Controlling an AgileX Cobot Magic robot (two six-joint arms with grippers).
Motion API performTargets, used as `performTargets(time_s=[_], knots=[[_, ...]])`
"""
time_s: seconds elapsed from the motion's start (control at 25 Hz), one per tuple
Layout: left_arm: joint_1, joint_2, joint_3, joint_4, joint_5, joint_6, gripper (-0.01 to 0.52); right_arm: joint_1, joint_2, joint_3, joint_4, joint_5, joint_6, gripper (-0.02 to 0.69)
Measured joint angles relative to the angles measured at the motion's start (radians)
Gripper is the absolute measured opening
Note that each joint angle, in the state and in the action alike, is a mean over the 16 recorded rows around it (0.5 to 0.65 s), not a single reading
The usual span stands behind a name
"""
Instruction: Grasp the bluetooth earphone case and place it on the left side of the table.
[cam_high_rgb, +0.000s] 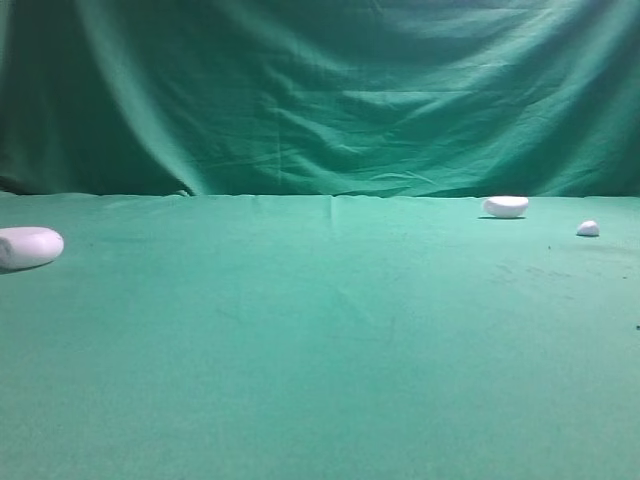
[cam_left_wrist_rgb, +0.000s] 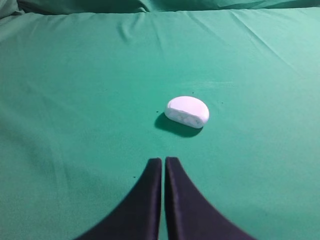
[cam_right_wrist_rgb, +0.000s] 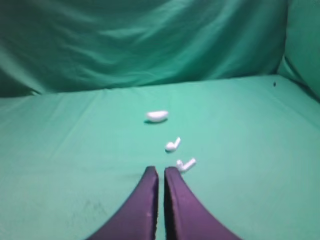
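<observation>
Dark, near-black fingers of the left gripper (cam_left_wrist_rgb: 163, 161) stand pressed together with only a hairline slit between them, holding nothing, above the green cloth of the table (cam_left_wrist_rgb: 75, 100). Just ahead of them and slightly to the right lies the bluetooth earphone case (cam_left_wrist_rgb: 187, 111), free on the cloth with its shadow beneath. The right gripper (cam_right_wrist_rgb: 161, 171) is likewise closed and empty; its wrist view alone shows two small white earbuds (cam_right_wrist_rgb: 172, 145) beyond its tips, one just beside the right fingertip, and a white half-oval piece (cam_right_wrist_rgb: 157, 116) farther off. The high view shows neither gripper: there the case rests at the far left edge, well apart from the half-oval piece and a small white bit (cam_high_rgb: 588, 229) at the right, before the draped curtain (cam_high_rgb: 320, 90).
</observation>
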Motion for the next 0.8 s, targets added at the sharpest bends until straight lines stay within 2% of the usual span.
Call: performTargets(time_s=[0.28,0.8], knots=[[0.000,0.000,0.000,0.000,0.000,0.000,0.000,-0.019,-0.021,0.084,0.002,-0.003,0.000,0.000],[0.000,0.000,0.000,0.000,0.000,0.000,0.000,-0.019,-0.022,0.094,0.002,0.002,0.000,0.000]])
